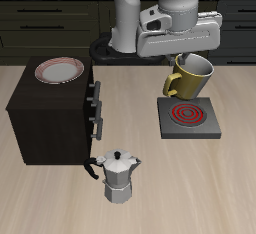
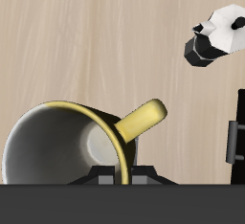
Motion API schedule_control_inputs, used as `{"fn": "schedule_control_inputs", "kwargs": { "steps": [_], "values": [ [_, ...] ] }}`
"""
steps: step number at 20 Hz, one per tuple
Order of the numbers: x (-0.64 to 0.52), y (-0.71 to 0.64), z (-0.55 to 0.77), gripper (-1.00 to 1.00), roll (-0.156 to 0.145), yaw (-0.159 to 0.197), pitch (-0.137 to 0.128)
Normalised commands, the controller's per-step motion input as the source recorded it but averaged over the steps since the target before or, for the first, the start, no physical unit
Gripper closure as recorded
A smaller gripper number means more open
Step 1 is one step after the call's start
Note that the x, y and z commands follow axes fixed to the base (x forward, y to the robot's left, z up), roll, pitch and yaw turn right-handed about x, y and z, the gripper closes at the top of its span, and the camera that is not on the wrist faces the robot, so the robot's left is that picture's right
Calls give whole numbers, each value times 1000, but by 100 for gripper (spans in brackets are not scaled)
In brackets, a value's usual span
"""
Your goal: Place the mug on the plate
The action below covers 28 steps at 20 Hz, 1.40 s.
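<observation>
Gripper [image 1: 187,58] clamped on mug [image 1: 189,77] rim, tilted, above hob [image 1: 186,116]. Carry high over cabinet [image 1: 48,118] to plate [image 1: 58,72], level before release.

1. I see the mug [image 1: 189,75] as glossy olive-yellow, pale grey inside.
2. The plate [image 1: 58,71] is white with a reddish-pink rim.
3. The hob [image 1: 186,117] is grey with red spiral rings.
4. The moka pot [image 1: 119,173] is silver, with a black handle.
5. The surface [image 1: 200,193] is pale wood grain.
</observation>
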Motion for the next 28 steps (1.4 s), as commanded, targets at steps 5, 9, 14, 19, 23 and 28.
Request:
{"fn": "schedule_control_inputs", "kwargs": {
  "steps": [5, 9, 14, 19, 23, 28],
  "values": [
    [-303, -222, 167, 100, -9, -15, 4],
    [-412, -172, 206, 100, -1, 42, -50],
    [-398, -111, 172, 100, 4, 28, -40],
    [-350, -94, 157, 100, -6, 39, -22],
    [-307, -157, 256, 100, 21, 25, -50],
    [-180, -246, 267, 100, -36, 5, -58]
  ]
}}
